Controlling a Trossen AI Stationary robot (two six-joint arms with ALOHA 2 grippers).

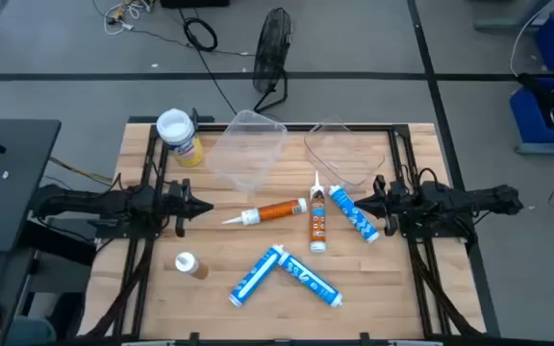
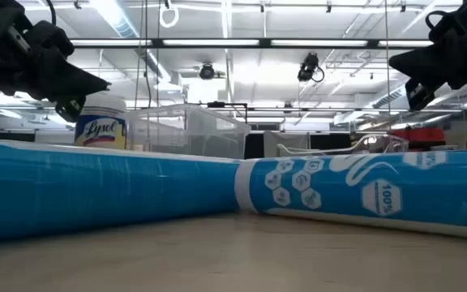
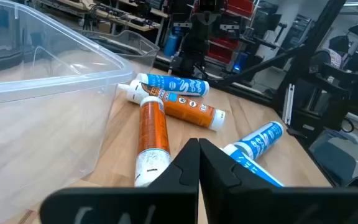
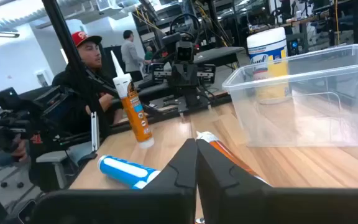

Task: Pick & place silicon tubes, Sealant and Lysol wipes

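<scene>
The yellow Lysol wipes canister [image 1: 179, 136] with a white lid stands upright at the far left of the table. Two orange tubes [image 1: 272, 211] [image 1: 317, 223] and a blue-white tube [image 1: 357, 213] lie mid-table. Two more blue-white tubes [image 1: 258, 274] [image 1: 308, 279] lie toward the near edge. A small orange tube [image 1: 188, 264] stands upright at the near left. My left gripper [image 1: 210, 206] hovers shut left of the orange tubes, pointing right. My right gripper [image 1: 359, 204] hovers shut just right of the blue-white tube, pointing left. Neither touches anything.
Two clear plastic bins [image 1: 248, 144] [image 1: 349, 149] stand at the table's far side, right of the canister. Black frame rails [image 1: 133, 279] run along the table's edges. People [image 4: 89, 53] sit and stand beyond the table's left side.
</scene>
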